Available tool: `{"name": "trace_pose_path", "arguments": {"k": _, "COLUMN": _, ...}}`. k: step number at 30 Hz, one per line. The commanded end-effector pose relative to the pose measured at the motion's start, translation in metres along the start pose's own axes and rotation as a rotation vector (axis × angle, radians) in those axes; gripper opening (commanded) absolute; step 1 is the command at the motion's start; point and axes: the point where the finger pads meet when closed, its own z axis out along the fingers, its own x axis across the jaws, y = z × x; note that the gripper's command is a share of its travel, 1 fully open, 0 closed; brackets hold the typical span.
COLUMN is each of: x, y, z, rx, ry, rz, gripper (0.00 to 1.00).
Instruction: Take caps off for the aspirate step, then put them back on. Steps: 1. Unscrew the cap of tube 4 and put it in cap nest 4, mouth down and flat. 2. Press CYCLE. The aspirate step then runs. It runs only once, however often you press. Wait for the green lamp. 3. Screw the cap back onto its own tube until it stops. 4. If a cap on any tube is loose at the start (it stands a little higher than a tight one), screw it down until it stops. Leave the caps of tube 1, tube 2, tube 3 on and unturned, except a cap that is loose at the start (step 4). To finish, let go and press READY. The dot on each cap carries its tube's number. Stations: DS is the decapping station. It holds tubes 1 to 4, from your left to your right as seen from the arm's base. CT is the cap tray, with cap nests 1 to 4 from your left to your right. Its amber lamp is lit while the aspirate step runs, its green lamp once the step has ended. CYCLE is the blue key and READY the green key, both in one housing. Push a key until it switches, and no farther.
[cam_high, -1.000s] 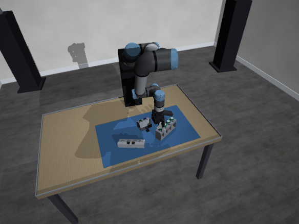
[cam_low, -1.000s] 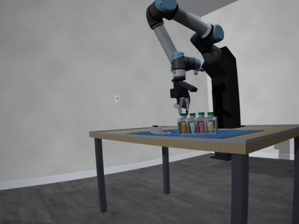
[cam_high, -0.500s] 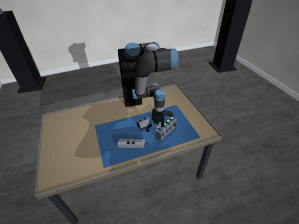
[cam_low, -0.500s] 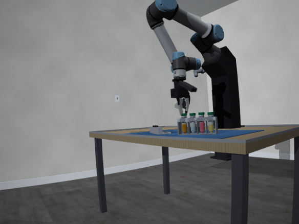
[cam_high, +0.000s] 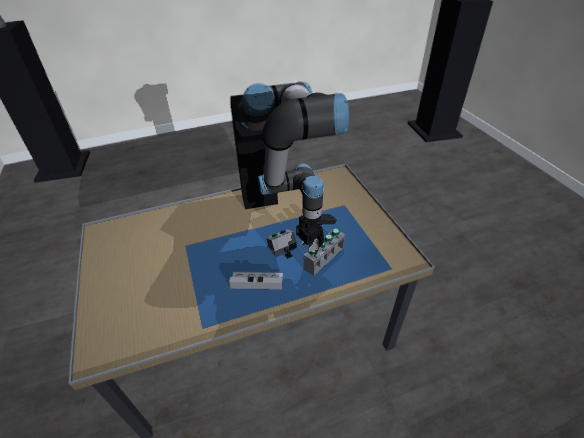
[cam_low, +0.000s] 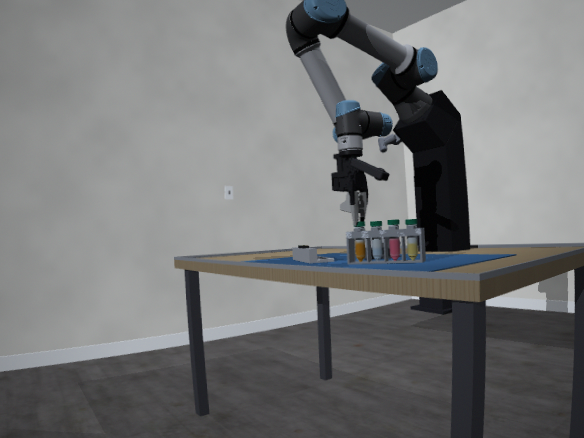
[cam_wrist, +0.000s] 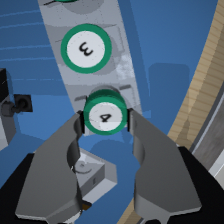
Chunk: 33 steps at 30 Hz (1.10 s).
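Note:
The grey tube rack (cam_high: 310, 266) (cam_low: 423, 246) (cam_wrist: 76, 86) holds four tubes. My gripper (cam_high: 315, 247) (cam_low: 359, 222) (cam_wrist: 105, 111) points down over its near end and is shut on the green-rimmed cap of tube 4 (cam_wrist: 105, 116). That cap sits at the top of the orange tube (cam_low: 360, 250); whether it is tight is not clear. Cap 3 (cam_wrist: 86, 48) (cam_low: 376, 223), cap 2 (cam_low: 393, 222) and cap 1 (cam_low: 411, 222) are on their tubes. The white cap tray (cam_high: 240, 285) (cam_wrist: 109, 179) shows no cap in its nests. Its green lamp (cam_high: 250, 279) and amber lamp (cam_high: 260, 279) look dark.
The key housing (cam_high: 281, 243) stands between the arm base and the tray, left of the rack in the top view, with a green key (cam_high: 274, 235) and a blue key (cam_high: 283, 231). A small black part (cam_high: 288, 254) (cam_wrist: 22, 103) stands beside it. Everything stands on the blue mat (cam_high: 215, 305).

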Motion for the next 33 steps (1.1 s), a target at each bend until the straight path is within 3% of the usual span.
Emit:
{"name": "trace_pose_path", "arguments": {"k": 1, "x": 0.0005, "y": -0.0001, "z": -0.0005, "rx": 0.005, "ry": 0.002, "rz": -0.231, "gripper": 0.00}}
{"name": "trace_pose_path", "arguments": {"k": 8, "x": 0.0005, "y": -0.0001, "z": -0.0007, "rx": 0.004, "ry": 0.003, "rz": -0.581, "gripper": 0.00}}
{"name": "trace_pose_path", "arguments": {"k": 10, "x": 0.0005, "y": -0.0001, "z": -0.0007, "rx": 0.004, "ry": 0.003, "rz": -0.581, "gripper": 0.00}}
{"name": "trace_pose_path", "arguments": {"k": 13, "x": 0.0005, "y": -0.0001, "z": -0.0007, "rx": 0.004, "ry": 0.003, "rz": -0.728, "gripper": 0.00}}
{"name": "trace_pose_path", "arguments": {"k": 19, "x": 0.0005, "y": -0.0001, "z": -0.0007, "rx": 0.004, "ry": 0.003, "rz": -0.728, "gripper": 0.00}}
{"name": "trace_pose_path", "arguments": {"k": 20, "x": 0.0005, "y": -0.0002, "z": -0.0007, "rx": 0.004, "ry": 0.003, "rz": -0.728, "gripper": 0.35}}
{"name": "trace_pose_path", "arguments": {"k": 32, "x": 0.0005, "y": -0.0001, "z": -0.0007, "rx": 0.004, "ry": 0.003, "rz": -0.728, "gripper": 0.35}}
{"name": "trace_pose_path", "arguments": {"k": 33, "x": 0.0005, "y": 0.0000, "z": -0.0007, "rx": 0.004, "ry": 0.003, "rz": -0.645, "gripper": 0.35}}
